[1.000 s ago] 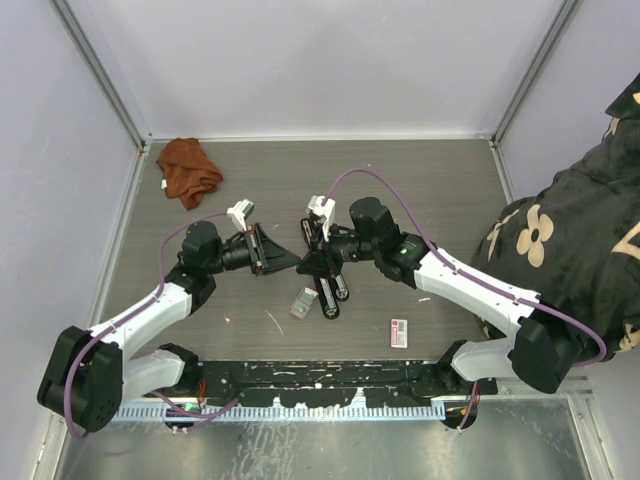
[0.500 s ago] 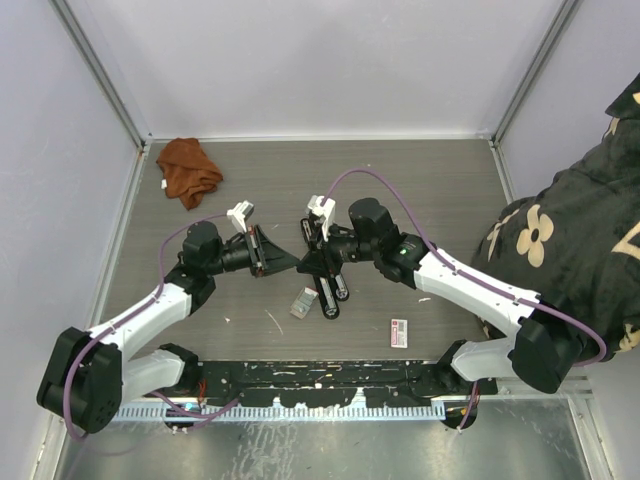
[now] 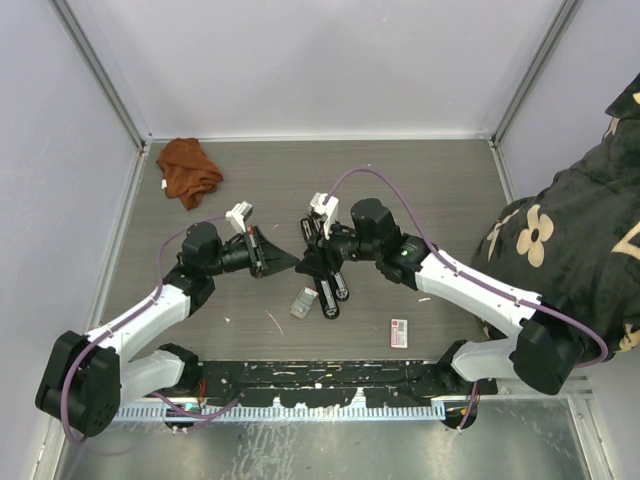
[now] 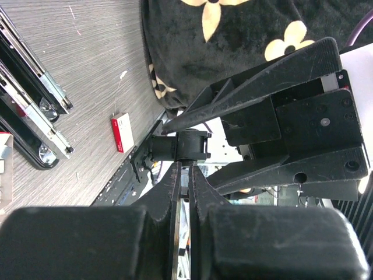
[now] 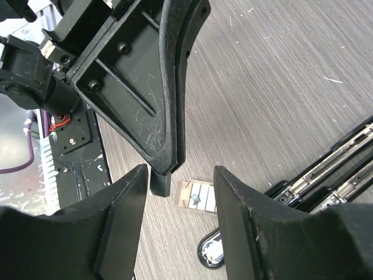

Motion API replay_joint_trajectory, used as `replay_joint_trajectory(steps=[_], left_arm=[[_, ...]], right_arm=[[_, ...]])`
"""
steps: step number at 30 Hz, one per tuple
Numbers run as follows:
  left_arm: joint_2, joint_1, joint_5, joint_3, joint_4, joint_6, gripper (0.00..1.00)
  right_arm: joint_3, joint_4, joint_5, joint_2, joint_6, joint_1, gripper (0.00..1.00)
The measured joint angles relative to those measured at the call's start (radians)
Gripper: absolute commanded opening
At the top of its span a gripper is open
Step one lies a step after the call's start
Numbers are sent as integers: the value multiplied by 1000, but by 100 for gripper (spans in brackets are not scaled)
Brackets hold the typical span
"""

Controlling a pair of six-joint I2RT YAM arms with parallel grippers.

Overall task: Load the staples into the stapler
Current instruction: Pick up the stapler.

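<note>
The black stapler (image 3: 331,290) lies opened on the table, its metal rails (image 4: 35,116) bare. Just left of it sits the tiny tray of staples (image 3: 302,303), silvery strips inside (image 5: 198,198). The red-and-white box (image 3: 399,333) lies nearer the front. Both grippers meet tip to tip above the table, at the left side of the stapler's middle. My left gripper (image 3: 290,261) is shut to a thin slit (image 4: 185,166); I cannot tell whether anything is pinched there. My right gripper (image 3: 309,263) stands open (image 5: 180,175), and the left gripper's fingers (image 5: 160,87) reach in between its jaws.
An orange cloth (image 3: 188,170) lies crumpled at the back left. A person's black flowered sleeve (image 3: 570,230) hangs over the table's right edge. Grey walls close the table in at the back and sides.
My right gripper's jaws have spread apart while my left gripper's jaws have closed. Both arms stay almost where they were.
</note>
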Motion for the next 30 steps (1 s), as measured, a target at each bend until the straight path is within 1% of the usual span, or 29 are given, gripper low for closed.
replay_joint_trajectory(steps=[5, 12, 16, 18, 19, 25, 30], left_arm=[[-4, 0, -16, 0, -4, -33, 2], [-19, 14, -39, -3, -46, -100, 2], [-67, 21, -65, -3, -102, -119, 2], [-95, 24, -76, -3, -127, -130, 2], [-110, 24, -81, -3, -138, -134, 3], [-167, 26, -94, -3, -161, -154, 3], [-184, 26, -93, -2, -171, -156, 3]], right_arm=[[-64, 74, 38, -53, 12, 0, 58], [-217, 258, 105, -185, 38, 0, 57], [-288, 395, 107, -196, 38, 5, 60], [-360, 488, 106, -200, 37, 13, 60], [-369, 495, 106, -200, 37, 18, 60], [-520, 719, 118, -233, -5, 61, 60], [-545, 854, 131, -222, -61, 115, 59]])
